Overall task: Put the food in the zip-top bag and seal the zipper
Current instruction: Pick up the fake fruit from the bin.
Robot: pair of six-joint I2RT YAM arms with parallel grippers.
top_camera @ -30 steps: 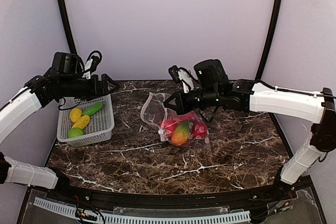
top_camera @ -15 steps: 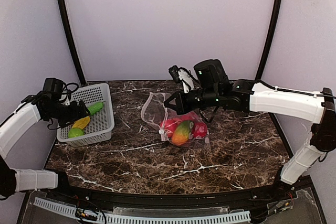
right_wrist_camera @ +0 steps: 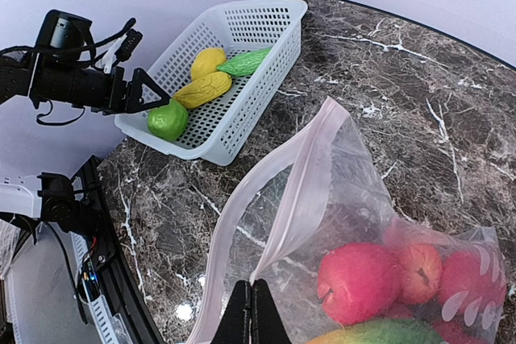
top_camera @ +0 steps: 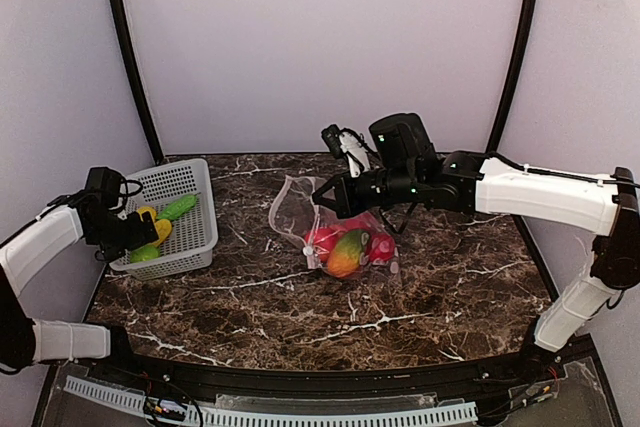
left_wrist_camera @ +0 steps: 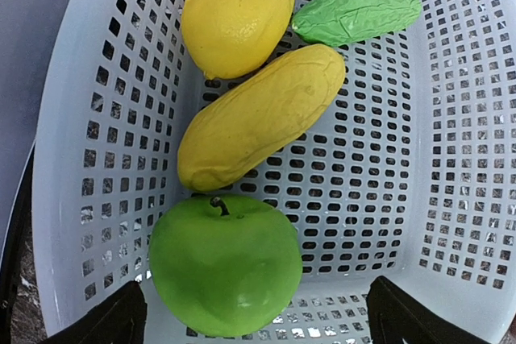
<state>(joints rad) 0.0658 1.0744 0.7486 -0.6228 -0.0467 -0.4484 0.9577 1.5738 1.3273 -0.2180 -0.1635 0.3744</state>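
Note:
The zip-top bag (top_camera: 296, 209) lies mid-table with its mouth held up and gaping. Inside it are red fruits (right_wrist_camera: 360, 279) and an orange-green mango (top_camera: 346, 253). My right gripper (right_wrist_camera: 251, 292) is shut on the bag's pink zipper strip (right_wrist_camera: 300, 187) at the mouth's edge. More food sits in the white mesh basket (left_wrist_camera: 68, 110): a green apple (left_wrist_camera: 226, 263), a long yellow vegetable (left_wrist_camera: 258, 114), a lemon (left_wrist_camera: 238, 10) and a green cucumber (left_wrist_camera: 355, 12). My left gripper (left_wrist_camera: 258, 324) is open, its fingers either side of the apple and just above it, touching nothing.
The basket (top_camera: 200, 244) stands at the table's left edge, close to the side wall. Dark marble tabletop (top_camera: 400, 307) stretches between basket and bag and in front of the bag. My right arm (top_camera: 540, 192) reaches in from the right.
My left arm has dropped from above the basket's far end to its near end, over the apple, and its jaws have widened. The right arm and bag have not moved.

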